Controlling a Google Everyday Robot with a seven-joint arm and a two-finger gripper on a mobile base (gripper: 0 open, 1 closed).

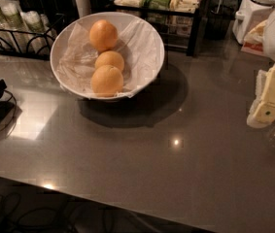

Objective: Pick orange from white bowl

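The grey surface (pixel 176 178) carries a wide white bowl (pixel 142 30) at its 11 o'clock area, lined with crinkled paper. The robot's hand (pixel 270 98) hangs at the 3 o'clock edge of the view, above the surface and well apart from the bowl. Whether it is open or closed cannot be told; no fruit is seen in it.

Three fruits lie in the bowl in a row running 12 to 6 o'clock. The orange (pixel 107 80) to be picked is the broadest, at the 6 o'clock end, touching the middle fruit (pixel 110 60).

From the hand, the orange lies at roughly 9 o'clock. Being round, it offers no preferred grip axis.
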